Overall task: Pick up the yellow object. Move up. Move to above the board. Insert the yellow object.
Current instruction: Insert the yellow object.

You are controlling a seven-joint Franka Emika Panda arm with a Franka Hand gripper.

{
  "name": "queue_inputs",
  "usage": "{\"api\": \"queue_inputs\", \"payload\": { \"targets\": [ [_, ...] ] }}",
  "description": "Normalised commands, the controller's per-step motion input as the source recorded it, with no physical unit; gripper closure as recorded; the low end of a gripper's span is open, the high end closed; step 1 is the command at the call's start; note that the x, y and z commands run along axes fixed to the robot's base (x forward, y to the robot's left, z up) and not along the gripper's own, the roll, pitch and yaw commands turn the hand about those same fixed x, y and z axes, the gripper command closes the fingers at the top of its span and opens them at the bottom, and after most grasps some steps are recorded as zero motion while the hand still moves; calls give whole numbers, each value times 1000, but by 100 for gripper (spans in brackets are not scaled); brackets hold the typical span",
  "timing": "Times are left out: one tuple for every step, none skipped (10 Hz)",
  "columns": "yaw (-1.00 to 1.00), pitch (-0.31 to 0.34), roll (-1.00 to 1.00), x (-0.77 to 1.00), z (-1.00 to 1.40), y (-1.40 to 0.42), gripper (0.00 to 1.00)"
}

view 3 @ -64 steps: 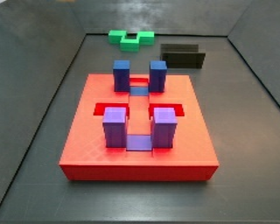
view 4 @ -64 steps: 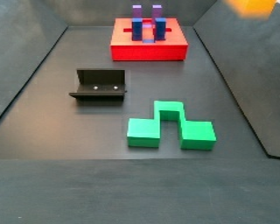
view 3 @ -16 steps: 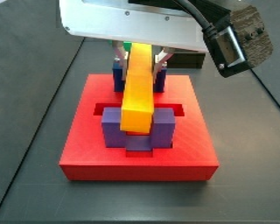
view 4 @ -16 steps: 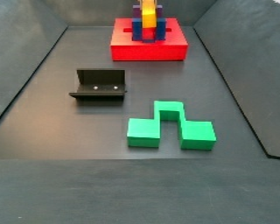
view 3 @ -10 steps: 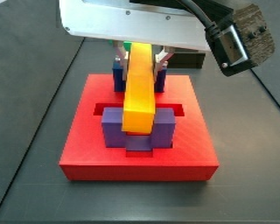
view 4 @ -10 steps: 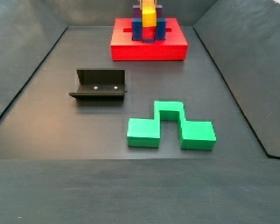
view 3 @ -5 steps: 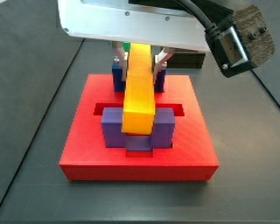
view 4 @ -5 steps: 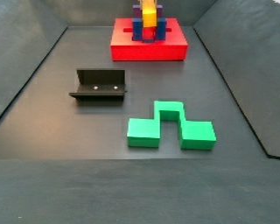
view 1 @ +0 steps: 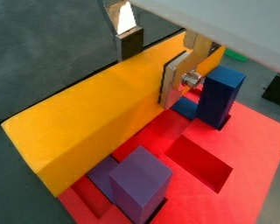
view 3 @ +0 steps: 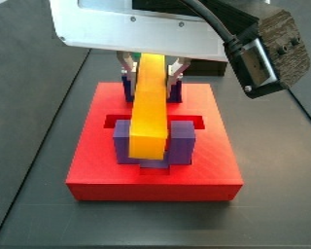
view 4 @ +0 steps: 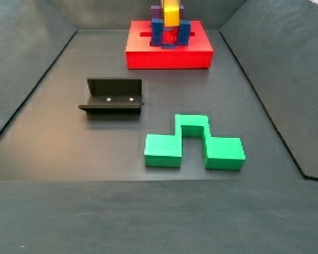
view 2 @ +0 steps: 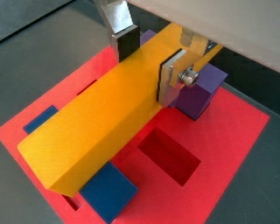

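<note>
Gripper (view 3: 151, 68) sits over the far half of the board (view 3: 93, 160), its silver finger plates (view 2: 173, 74) clamped on either long side of the yellow object (view 3: 147, 109), near the middle of the bar. In both wrist views the plates press flat against the bar's faces, no gap visible, so the grasp is firm.

From the fingers the bar runs out lengthwise over the red platform, its near end reaching the near pair of purple posts (view 3: 179, 144) and held above them. Its underside hangs above the board. In a wrist view the bar (view 1: 90, 109) covers the middle strip of the board, with a purple post (view 1: 136, 179) just beside its near end and a blue post (view 1: 220, 94) just beyond the finger plate. An open rectangular recess (view 2: 168, 154) lies beside the bar, on the side of the screwed finger.

Well away from the fingers, on the grey floor: the fixture (view 4: 112, 97) and, nearer that camera, the green notched block (view 4: 193, 143). Both apart from the board (view 4: 169, 57)
</note>
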Motion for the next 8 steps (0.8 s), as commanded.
{"api": "queue_inputs", "payload": {
  "targets": [
    [40,86,224,131,-86,-77,100],
    [26,90,233,180,-97,-69,100],
    [3,84,177,234,-103,-6,100],
    [0,73,149,257,-114,0,100],
    [9,64,166,234,-137,0,100],
    [31,60,179,229,-157,0,100],
    [51,61,177,226,-166,0,100],
    [80,61,191,154,-166,0,100]
  ]
}}
